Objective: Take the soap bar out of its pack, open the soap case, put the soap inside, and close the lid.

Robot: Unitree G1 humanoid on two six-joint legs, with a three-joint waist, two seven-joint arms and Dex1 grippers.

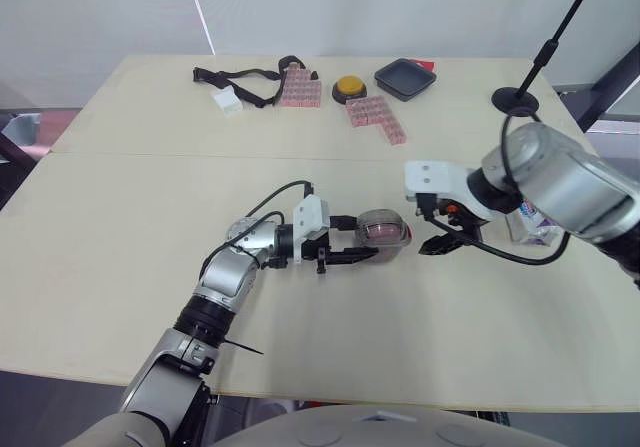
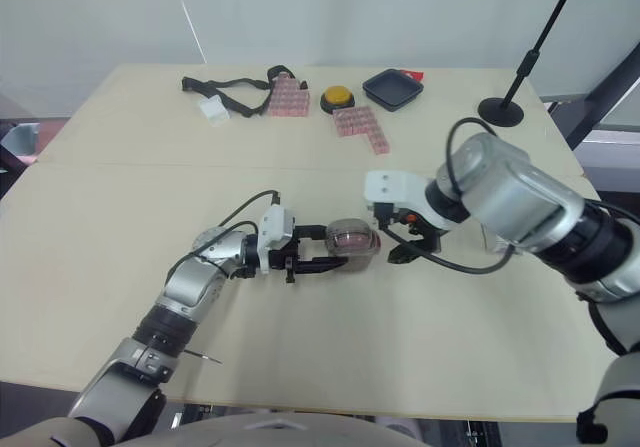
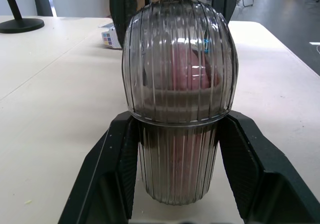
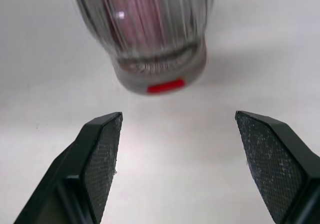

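Note:
The soap case [image 1: 386, 231] is a ribbed, smoky translucent box lying on the table's middle with its domed lid on. A pink soap bar [image 3: 186, 73] shows through the lid. My left gripper [image 1: 361, 240] is shut on the case, one finger pressed on each side of its lower half [image 3: 176, 169]. My right gripper [image 1: 441, 239] hovers just beyond the case's other end, open, with nothing between its fingers [image 4: 102, 149]. That end of the case carries a small red mark [image 4: 165, 87]. The white and purple soap pack [image 1: 530, 230] stands behind my right arm.
Along the far edge lie a black strap [image 1: 245, 75], a white block [image 1: 228, 102], two pink brick clusters [image 1: 300, 91] [image 1: 376, 118], a yellow button [image 1: 349, 87] and a black tray [image 1: 405, 78]. A stand's round base [image 1: 515, 99] sits far right.

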